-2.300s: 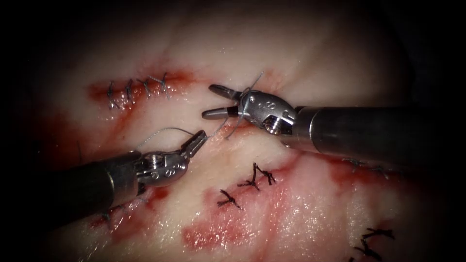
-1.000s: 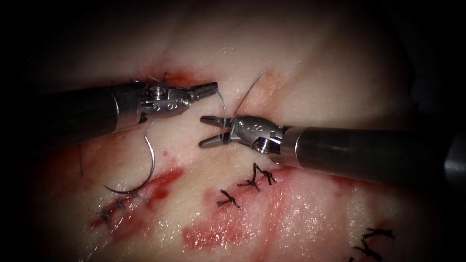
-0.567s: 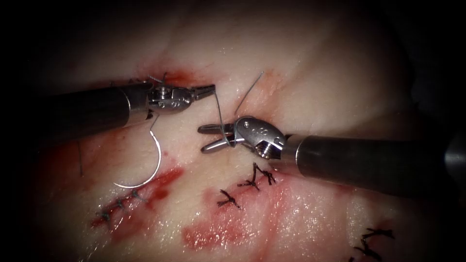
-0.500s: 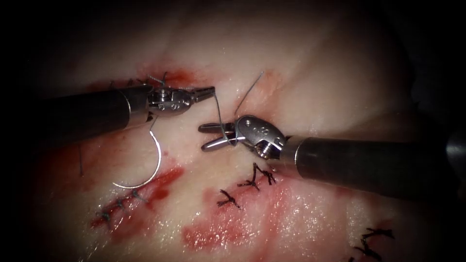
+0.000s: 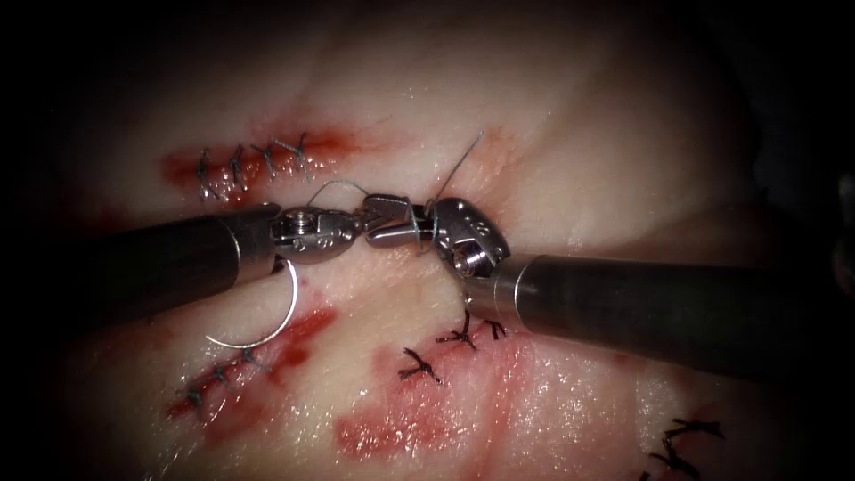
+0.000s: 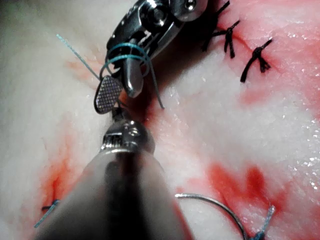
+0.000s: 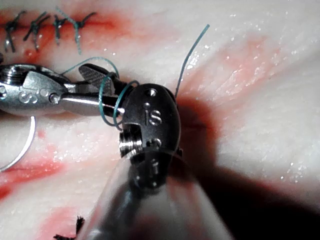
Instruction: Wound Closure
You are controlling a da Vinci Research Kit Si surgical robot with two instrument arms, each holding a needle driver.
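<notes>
My left tool (image 5: 363, 223) comes in from the left, jaws shut on the thread (image 5: 343, 184), its tip between the right tool's jaws. My right tool (image 5: 381, 220) stands open, with loops of thread (image 6: 125, 50) wound round its jaws (image 7: 107, 95). It holds nothing. A short thread tail (image 5: 463, 158) sticks up from the tissue (image 5: 552, 107) behind the right tool. The curved needle (image 5: 287, 312) lies free on the tissue below the left shaft, not in the tissue and held by neither tool. The needle (image 6: 220, 205) trails thread from its end.
Stitched cuts with blue thread lie at the upper left (image 5: 254, 160) and lower left (image 5: 223, 370). Black knots (image 5: 463, 334) sit below the right shaft, more at the lower right (image 5: 681, 445). Red fluid (image 5: 392, 432) stains the tissue in front.
The left tool has moved down with the thread until its tip meets the right tool's open jaws. The right tool has risen slightly, loops still round it. The needle stayed put.
</notes>
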